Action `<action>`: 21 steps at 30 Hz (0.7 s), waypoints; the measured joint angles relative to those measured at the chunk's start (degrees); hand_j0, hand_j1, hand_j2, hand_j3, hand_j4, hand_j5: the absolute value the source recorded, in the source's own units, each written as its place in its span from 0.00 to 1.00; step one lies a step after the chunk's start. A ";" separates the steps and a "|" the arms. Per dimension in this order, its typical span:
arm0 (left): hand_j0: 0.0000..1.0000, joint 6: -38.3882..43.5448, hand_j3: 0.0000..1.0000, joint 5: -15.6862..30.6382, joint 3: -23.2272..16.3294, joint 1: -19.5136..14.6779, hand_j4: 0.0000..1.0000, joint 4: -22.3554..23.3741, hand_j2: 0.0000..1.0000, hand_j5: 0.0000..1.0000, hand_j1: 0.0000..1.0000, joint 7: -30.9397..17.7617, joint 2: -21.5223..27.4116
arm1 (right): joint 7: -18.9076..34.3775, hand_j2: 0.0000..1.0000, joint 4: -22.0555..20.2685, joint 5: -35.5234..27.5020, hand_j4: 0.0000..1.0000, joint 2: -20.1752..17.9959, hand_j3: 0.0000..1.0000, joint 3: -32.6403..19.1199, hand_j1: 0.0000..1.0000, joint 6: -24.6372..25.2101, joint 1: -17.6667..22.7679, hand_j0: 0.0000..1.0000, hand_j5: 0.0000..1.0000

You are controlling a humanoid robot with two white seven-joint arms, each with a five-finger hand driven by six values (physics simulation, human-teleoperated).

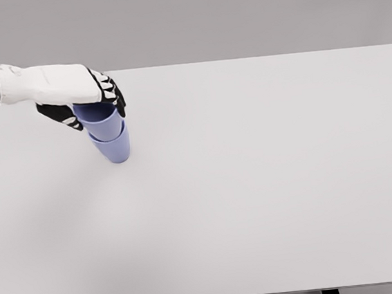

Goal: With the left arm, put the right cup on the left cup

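Left hand (pixel 80 95) came in from the picture's left edge, upper left of the table (pixel 271 202). White back of hand faced up; black-and-white fingers (pixel 110 89) curled down over the rim of the upper cup (pixel 100 120), thumb on the near-left side. Fingers were closed around that cup's top, not spread. Contact looked real on the far and right side of the rim; the palm side was hidden, so I couldn't tell how much of the rim was actually gripped.

Upper cup was blue, sitting nested inside the lower cup (pixel 115 149), also blue. Only the top part of the upper one showed above the lower cup's rim. The stack appeared tilted in this view, base pointing toward the lower right. The lower cup's base was on the table surface. Nothing visible inside the upper cup; the hand covered most of its mouth.

The stack sat in the table's far-left area, closer to the far edge than the near one, and well in from the left edge. Wide open white surface to the right and toward the near edge. Right arm didn't show.
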 measured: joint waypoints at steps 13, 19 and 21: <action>1.00 0.01 1.00 -0.27 0.47 -0.09 1.00 0.00 1.00 1.00 1.00 0.28 0.15 | 0.00 1.00 0.00 0.00 1.00 0.00 1.00 0.02 1.00 0.00 0.00 1.00 1.00; 1.00 0.02 1.00 0.19 0.65 -2.03 1.00 -0.62 1.00 1.00 1.00 0.26 1.38 | 0.00 1.00 0.00 0.00 1.00 0.00 1.00 0.02 1.00 0.00 0.00 1.00 1.00; 1.00 0.01 1.00 1.15 1.05 -3.25 1.00 -2.06 1.00 1.00 1.00 0.23 2.68 | 0.00 1.00 0.00 0.00 1.00 0.00 1.00 0.01 1.00 0.00 0.00 1.00 1.00</action>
